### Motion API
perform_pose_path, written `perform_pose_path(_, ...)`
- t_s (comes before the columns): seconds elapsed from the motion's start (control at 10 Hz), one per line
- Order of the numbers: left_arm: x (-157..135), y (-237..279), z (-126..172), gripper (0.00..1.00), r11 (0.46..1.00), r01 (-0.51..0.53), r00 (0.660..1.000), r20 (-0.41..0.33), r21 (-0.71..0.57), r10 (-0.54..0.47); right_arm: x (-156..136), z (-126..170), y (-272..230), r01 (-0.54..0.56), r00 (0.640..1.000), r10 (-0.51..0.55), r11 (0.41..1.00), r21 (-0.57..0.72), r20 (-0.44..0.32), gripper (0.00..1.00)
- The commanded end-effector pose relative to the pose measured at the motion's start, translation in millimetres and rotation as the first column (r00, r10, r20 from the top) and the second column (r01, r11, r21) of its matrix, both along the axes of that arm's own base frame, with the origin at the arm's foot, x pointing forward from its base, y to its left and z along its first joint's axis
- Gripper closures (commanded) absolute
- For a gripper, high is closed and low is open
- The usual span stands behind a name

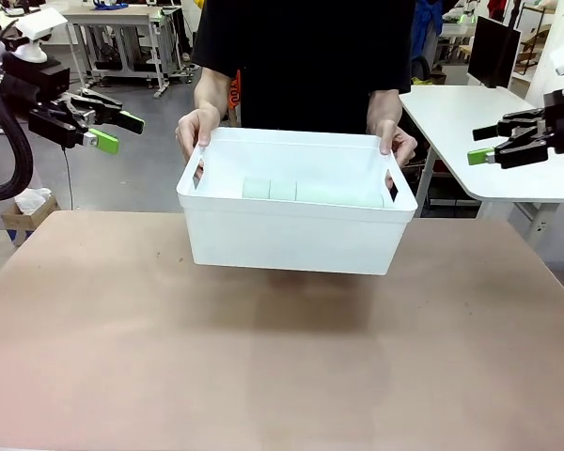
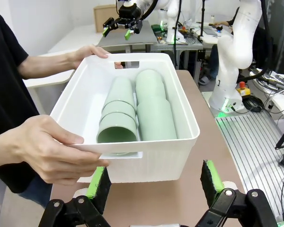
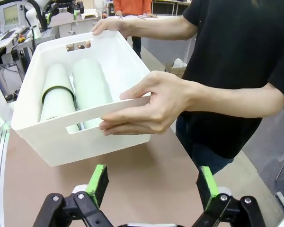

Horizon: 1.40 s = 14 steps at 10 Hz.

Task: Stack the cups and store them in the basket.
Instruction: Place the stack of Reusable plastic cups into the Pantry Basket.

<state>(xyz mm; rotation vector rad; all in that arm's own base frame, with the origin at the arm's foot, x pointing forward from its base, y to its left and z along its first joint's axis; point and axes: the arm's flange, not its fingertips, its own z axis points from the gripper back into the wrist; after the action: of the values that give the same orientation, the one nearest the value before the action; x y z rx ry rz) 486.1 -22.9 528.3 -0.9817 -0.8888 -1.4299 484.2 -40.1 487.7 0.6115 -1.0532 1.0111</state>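
A person at the far side holds the white basket [image 1: 291, 240] by both end handles, one hand [image 1: 195, 130] on each, just above the table's far part. The pale green cups [image 1: 301, 191] lie on their sides inside, nested into two rows [image 2: 154, 113] [image 3: 90, 87]. My left gripper [image 1: 119, 132] hangs open in the air left of the basket, its green pads wide apart [image 2: 155, 184] facing one end of the basket [image 2: 151, 161]. On the right my right gripper [image 1: 481, 144] is open too [image 3: 154, 184], facing the other end of the basket [image 3: 94, 142].
The brown table [image 1: 263, 376] stretches bare from the basket to the near edge. A white table [image 1: 489, 122] stands behind my right gripper. A cardboard box [image 1: 23, 216] sits on the floor at the far left.
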Motion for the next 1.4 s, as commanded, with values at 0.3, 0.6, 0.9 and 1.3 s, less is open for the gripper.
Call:
perform_pose_path(0.3,-1.6,-0.9,2.9,0.0,1.0,0.0,1.0,-0.014,0.013,0.0,2.2,3.0,0.8,0.017,1.0,-0.017,1.0,-0.008,-0.015,0.0)
perform_pose_path(0.6,-1.6,-0.9,2.9,0.0,1.0,0.0,1.0,-0.014,0.013,0.0,2.2,3.0,0.8,0.017,1.0,-0.017,1.0,-0.008,-0.015,0.0)
perform_pose_path(0.9,-1.6,-0.9,2.9,0.0,1.0,0.0,1.0,-0.014,0.013,0.0,2.2,3.0,0.8,0.017,1.0,-0.017,1.0,-0.008,-0.015,0.0)
perform_pose_path(1.3,-1.6,-0.9,2.9,0.0,1.0,0.0,1.0,-0.014,0.013,0.0,2.2,3.0,0.8,0.017,1.0,-0.017,1.0,-0.008,-0.015,0.0)
